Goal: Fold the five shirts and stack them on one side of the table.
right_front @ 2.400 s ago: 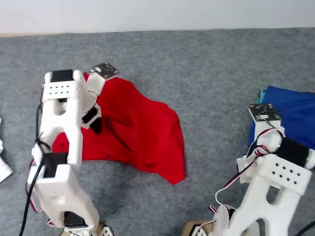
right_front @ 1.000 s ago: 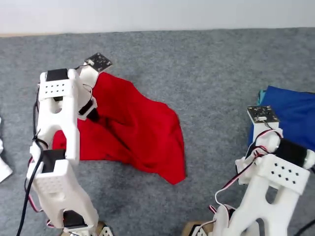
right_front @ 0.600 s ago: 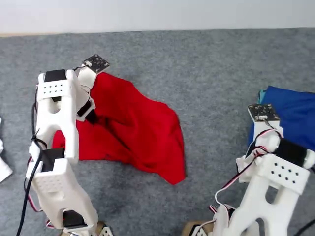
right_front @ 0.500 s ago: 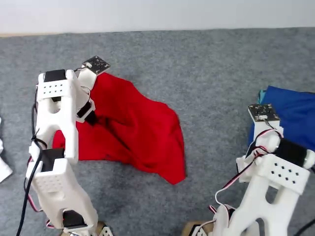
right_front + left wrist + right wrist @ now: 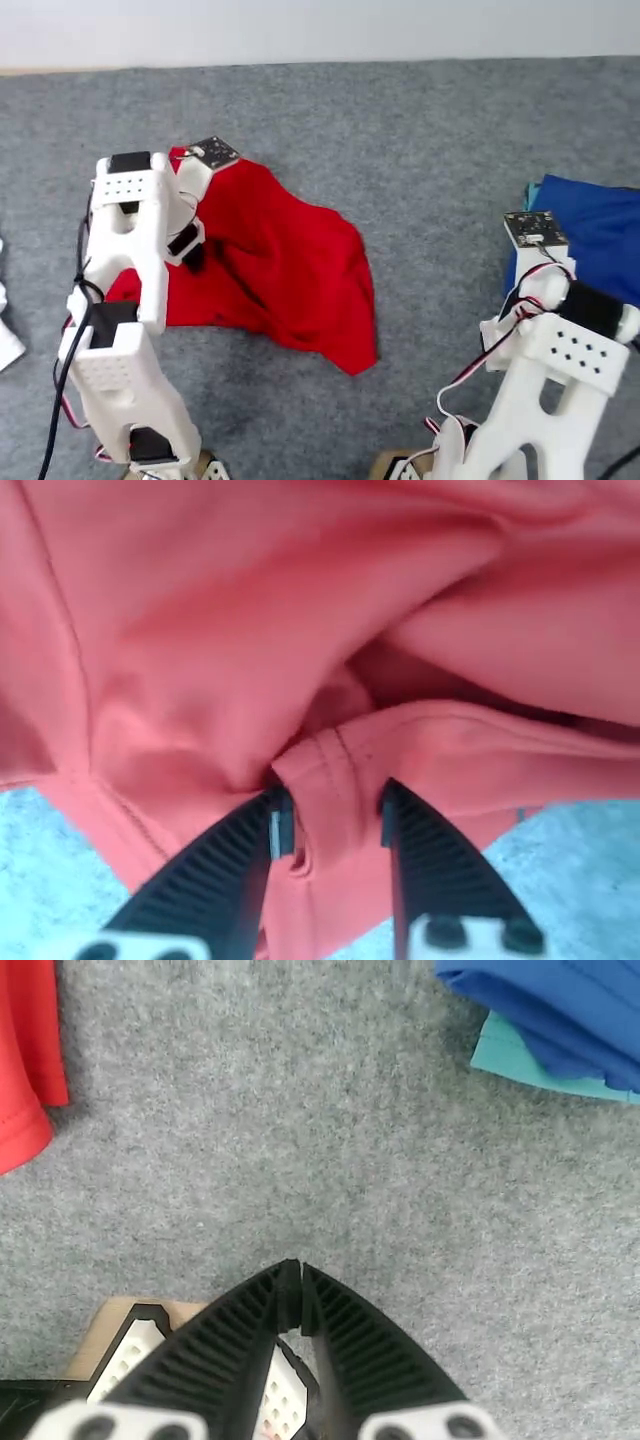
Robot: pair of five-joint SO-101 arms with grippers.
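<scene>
Evidently the left end effector [image 5: 330, 815] is closing on the red shirt's hem; the cloth looks limp and light. The right end effector [image 5: 300, 1280] is pressed together.

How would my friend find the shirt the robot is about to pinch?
Start at the grey table and look to its left side, under the white arm. The red shirt lies crumpled there, a fold between the left claw's open fingers. It is bright red and spread out; the blue shirt sits at the right edge.
</scene>
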